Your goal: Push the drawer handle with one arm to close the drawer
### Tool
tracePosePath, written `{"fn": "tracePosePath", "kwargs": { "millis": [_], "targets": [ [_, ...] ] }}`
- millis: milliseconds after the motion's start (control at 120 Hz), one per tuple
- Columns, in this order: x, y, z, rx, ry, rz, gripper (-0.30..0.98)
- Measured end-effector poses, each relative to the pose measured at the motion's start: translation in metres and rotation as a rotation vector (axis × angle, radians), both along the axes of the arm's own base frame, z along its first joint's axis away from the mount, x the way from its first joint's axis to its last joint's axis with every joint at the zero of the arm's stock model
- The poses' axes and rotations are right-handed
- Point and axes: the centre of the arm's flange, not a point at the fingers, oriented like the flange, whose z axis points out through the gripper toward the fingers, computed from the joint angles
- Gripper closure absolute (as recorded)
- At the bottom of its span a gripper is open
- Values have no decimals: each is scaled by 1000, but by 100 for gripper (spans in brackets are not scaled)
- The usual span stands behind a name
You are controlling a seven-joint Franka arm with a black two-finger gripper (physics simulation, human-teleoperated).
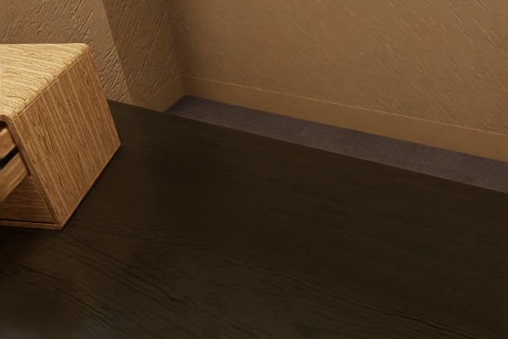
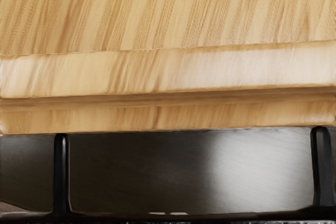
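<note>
At the exterior view's left edge stands the light wooden cabinet [image 1: 71, 136], partly cut off. Parts of its drawer [image 1: 11, 176] show at its front, with a dark gap above them; how far the drawer stands out cannot be told. From close up, the wrist view looks over the cabinet's wooden top [image 2: 157, 11] and front edge, with the drawer front [image 2: 157, 118] just beyond a narrow groove. Two black posts of the handle [image 2: 62, 174] extend from that front to a dark bar along the lower edge. Contact between hand and handle cannot be made out.
The dark tabletop [image 1: 302, 244] stretches from the cabinet across the exterior view. Behind it run a strip of grey floor [image 1: 341, 144] and a textured tan wall [image 1: 333, 37], with a wall corner behind the cabinet.
</note>
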Motion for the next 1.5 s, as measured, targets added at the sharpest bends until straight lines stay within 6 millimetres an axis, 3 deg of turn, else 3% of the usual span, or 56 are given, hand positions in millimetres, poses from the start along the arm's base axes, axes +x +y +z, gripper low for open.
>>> {"fn": "tracePosePath", "kwargs": {
  "millis": [775,1175,1500],
  "targets": [
    [49,18,-1,-11,-20,-29,79],
    [72,26,8,14,-22,-30,78],
    [95,35,0,6,-4,-36,79]
  ]
}}
